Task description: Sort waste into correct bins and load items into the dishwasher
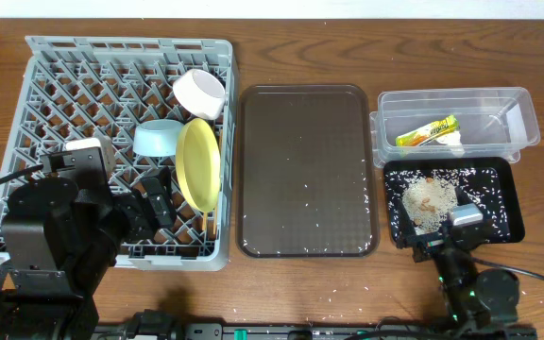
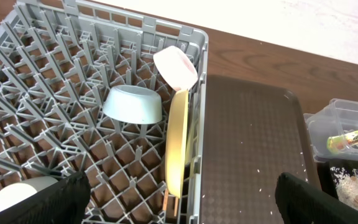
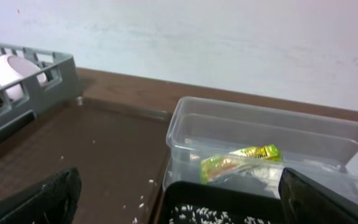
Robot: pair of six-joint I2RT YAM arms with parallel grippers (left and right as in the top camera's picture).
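My left claw (image 2: 182,190) hung over the one large square grey plastic dish rack (image 1: 64,57), its two fingers spread wide with nothing between them. My right claw (image 3: 179,186) was just as wide open and empty, at the near edge of the shallow black rectangular tray (image 1: 510,179).

In the rack I counted four dishes, a white one further left and three near its right wall:
- one small white bowl (image 1: 199,93), tipped on its side at the back
- one light-blue bowl (image 1: 156,138), upside down
- one round yellow plate (image 1: 198,165), standing on edge beside the blue bowl

A thin wooden chopstick end (image 2: 166,202) showed at the foot of the plate. I could not tell whether it was one stick or two.

One large dark-brown serving tray (image 1: 308,170) lay between the rack and the bins, with a sprinkling of whitish rice-like crumbs (image 1: 362,203) too many to count.

There were two bins. The clear rectangular plastic tub (image 1: 499,99) at the back held one green-and-orange snack wrapper (image 1: 427,132) and one crumpled white tissue (image 1: 454,142) just beside it. The black tray in front held one heap of crumbs (image 1: 430,203) and loose grains around it.
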